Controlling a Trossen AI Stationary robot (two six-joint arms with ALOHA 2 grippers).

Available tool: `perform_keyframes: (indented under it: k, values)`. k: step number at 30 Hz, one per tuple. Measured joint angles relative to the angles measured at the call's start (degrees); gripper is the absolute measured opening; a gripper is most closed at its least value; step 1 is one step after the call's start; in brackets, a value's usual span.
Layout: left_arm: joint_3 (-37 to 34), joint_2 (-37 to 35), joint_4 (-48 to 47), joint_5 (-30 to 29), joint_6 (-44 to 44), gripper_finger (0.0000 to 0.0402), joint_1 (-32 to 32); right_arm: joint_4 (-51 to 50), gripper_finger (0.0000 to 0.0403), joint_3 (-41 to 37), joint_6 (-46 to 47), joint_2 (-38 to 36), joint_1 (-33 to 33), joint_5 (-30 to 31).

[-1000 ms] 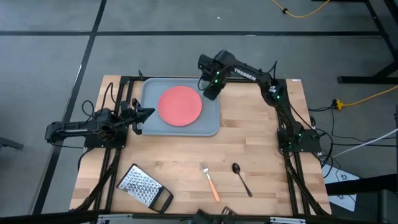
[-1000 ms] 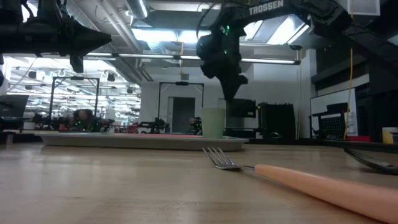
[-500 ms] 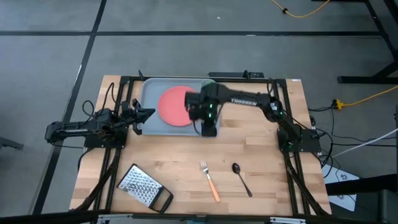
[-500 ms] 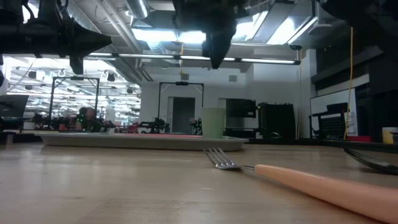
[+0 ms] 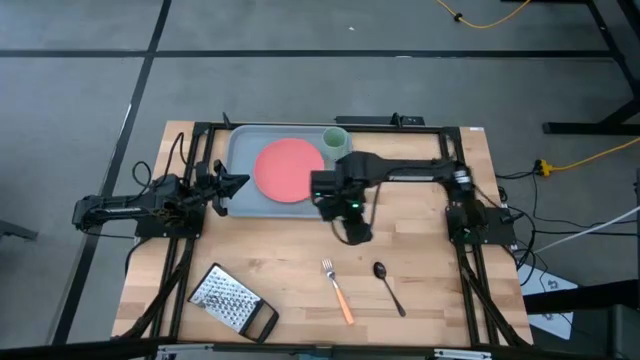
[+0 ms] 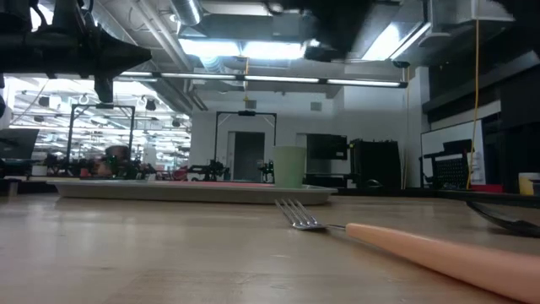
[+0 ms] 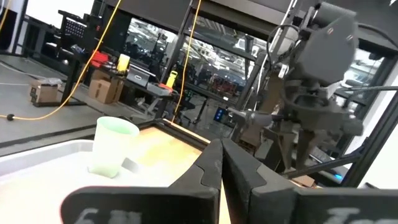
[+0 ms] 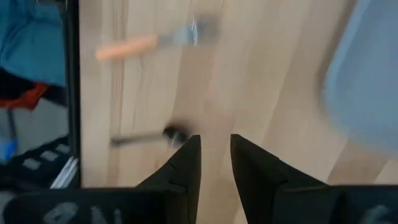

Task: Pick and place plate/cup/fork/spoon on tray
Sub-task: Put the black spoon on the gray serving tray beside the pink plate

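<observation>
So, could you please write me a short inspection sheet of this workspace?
Surface: wooden table, mostly bare.
Job's things: plate and cup on the tray; fork and spoon on the table.
Clutter: grater near the front left.
Grippers: right gripper empty, between tray and cutlery, narrowly parted; left gripper shut at the tray's left edge.
Cables: yellow cables on the floor.
Surroundings: grey floor.

- right arm reaches in from the table's right side, elbow bent; its gripper [image 5: 357, 234] hangs above the table's middle, fingers [image 8: 186, 163] slightly parted.
- left arm is held level above the table at the left edge, its gripper [image 5: 236, 182] closed.
</observation>
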Motion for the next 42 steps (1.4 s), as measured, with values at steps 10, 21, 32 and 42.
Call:
perform_keyframes:
  k: [10, 21, 32, 42]
  values:
    - [0.00, 0.00, 0.01, 0.00, -0.28, 0.0000, -0.01, 14.40, 0.0091, -41.86, 33.90, -26.05, 7.23, -1.72]
    - [-0.01, 0.00, 0.02, -0.17, -2.86, 0.0000, -0.01, 45.90, 0.0090, -68.98, 69.45, -33.89, 18.89, -1.47]
    - [0.01, 0.00, 0.02, -0.24, -2.82, 0.0000, -0.01, 52.81, 0.0090, -73.34, 79.78, -33.78, 23.18, 4.37]
    - [-0.01, 0.00, 0.02, -0.24, -2.80, 0.0000, 0.01, 57.26, 0.0090, -71.11, 83.73, -33.78, 28.13, 15.56]
